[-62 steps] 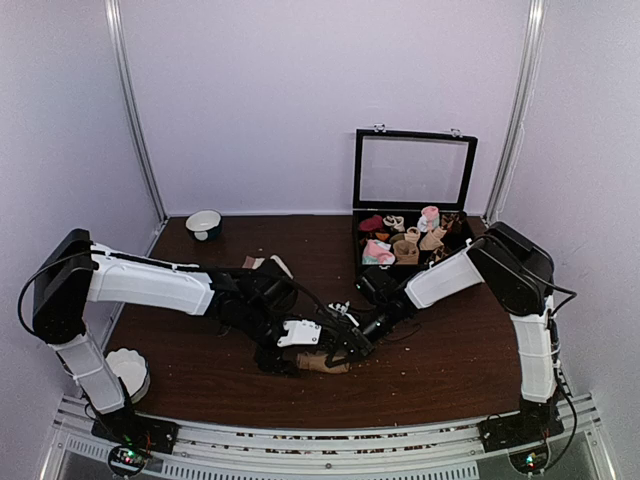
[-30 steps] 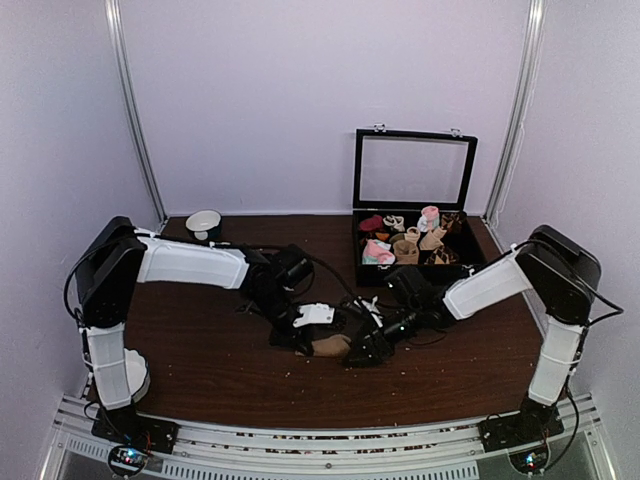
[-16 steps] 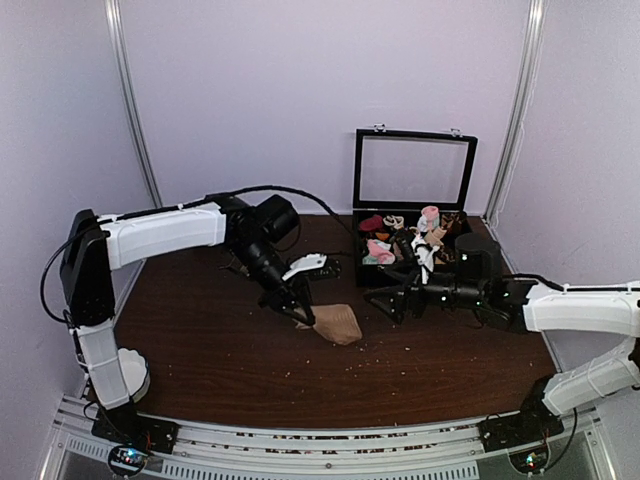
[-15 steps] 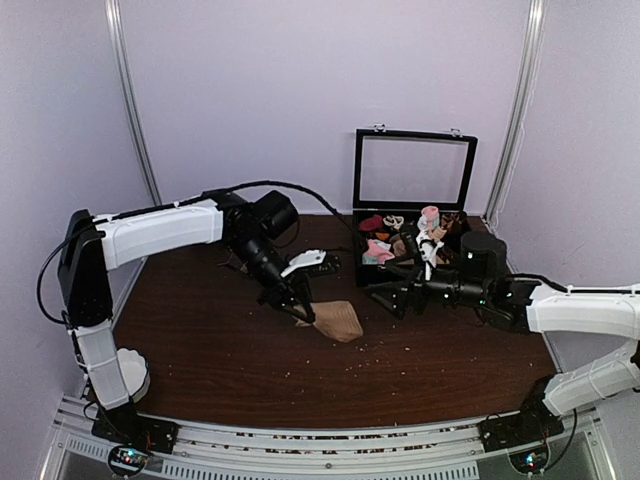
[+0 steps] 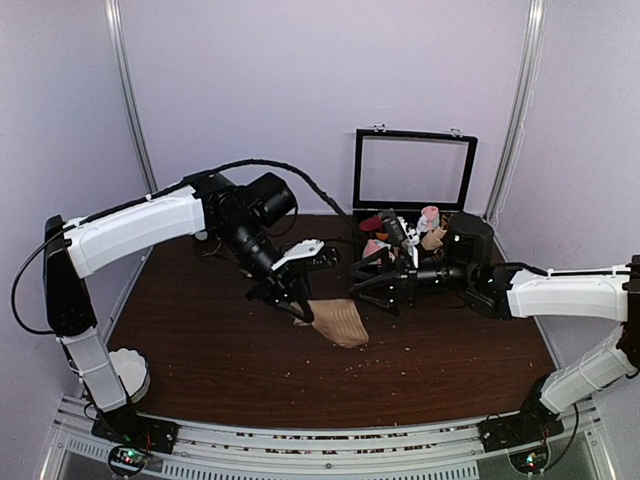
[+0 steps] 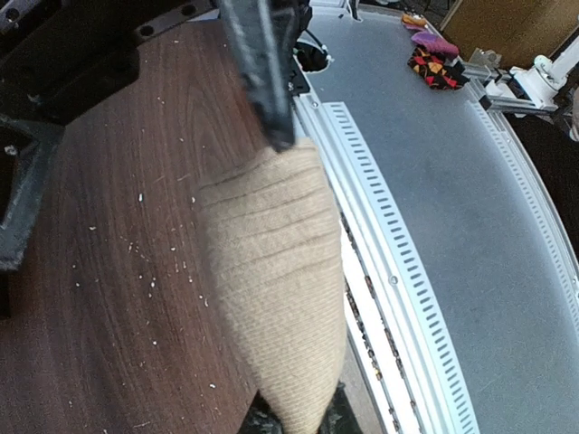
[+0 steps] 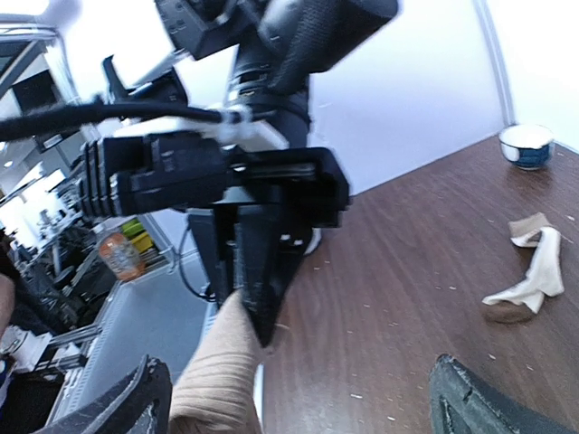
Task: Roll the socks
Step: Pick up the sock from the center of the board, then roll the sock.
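Dark wood tabletop [image 5: 200, 350]: left end effector [image 5: 300, 314] clamped on one end of tan sock [image 5: 340, 323], long axis running away from it toward right end effector [image 5: 372, 290], spread wide just beside the free end.

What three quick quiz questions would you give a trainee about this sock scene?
1. True or false: the left gripper is shut on a tan sock.
2. Where does the box stand on the table? A) back right, lid up. B) near left, lid shut. C) dead centre, upside down.
3. Fill in: the right gripper is ____, its fingers wide apart and holding nothing.

Key: 1 true; 2 A; 3 open.
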You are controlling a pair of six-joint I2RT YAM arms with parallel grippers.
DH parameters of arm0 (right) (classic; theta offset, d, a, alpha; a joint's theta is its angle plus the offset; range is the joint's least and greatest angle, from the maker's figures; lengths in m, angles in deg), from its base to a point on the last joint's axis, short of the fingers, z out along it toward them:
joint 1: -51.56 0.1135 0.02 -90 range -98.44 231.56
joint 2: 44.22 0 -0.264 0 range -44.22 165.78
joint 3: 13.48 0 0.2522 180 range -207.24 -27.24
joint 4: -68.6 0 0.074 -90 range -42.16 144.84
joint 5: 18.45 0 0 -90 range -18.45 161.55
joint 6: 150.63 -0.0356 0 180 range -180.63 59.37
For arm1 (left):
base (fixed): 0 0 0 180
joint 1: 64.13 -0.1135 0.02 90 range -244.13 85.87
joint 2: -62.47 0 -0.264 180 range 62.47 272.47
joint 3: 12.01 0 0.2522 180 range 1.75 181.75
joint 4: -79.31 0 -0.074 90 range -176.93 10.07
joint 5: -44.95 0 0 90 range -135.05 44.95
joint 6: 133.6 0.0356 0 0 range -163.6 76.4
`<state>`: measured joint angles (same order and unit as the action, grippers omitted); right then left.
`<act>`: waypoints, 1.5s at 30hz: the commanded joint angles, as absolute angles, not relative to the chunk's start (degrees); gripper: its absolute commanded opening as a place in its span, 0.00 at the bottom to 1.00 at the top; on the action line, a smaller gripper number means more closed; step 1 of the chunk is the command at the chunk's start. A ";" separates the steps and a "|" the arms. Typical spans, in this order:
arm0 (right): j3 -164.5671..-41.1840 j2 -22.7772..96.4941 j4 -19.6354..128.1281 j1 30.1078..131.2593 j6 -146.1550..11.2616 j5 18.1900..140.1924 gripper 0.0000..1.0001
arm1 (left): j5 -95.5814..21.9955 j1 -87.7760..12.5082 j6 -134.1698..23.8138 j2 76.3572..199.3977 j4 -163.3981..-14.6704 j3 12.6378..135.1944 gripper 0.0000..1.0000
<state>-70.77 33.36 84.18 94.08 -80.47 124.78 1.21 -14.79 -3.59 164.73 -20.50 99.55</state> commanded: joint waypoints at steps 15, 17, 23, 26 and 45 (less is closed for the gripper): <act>-72.03 41.35 109.37 98.64 -95.25 128.97 0.61 | 12.58 -14.66 -6.20 164.72 -16.31 109.51 0.00; -72.08 41.65 110.83 98.59 -95.81 128.05 0.54 | 13.20 -14.49 -5.78 165.28 -15.24 109.95 0.00; -76.15 40.53 94.53 101.04 -85.36 125.43 0.32 | 16.06 -14.39 -5.83 167.07 -13.56 110.82 0.07; -75.94 39.38 91.59 101.87 -83.04 123.42 0.26 | 15.51 -14.47 -6.07 167.61 -13.62 111.55 0.19; -78.86 30.37 63.13 105.46 -70.83 82.58 0.00 | -8.12 -17.00 -23.57 162.53 -35.27 102.14 0.53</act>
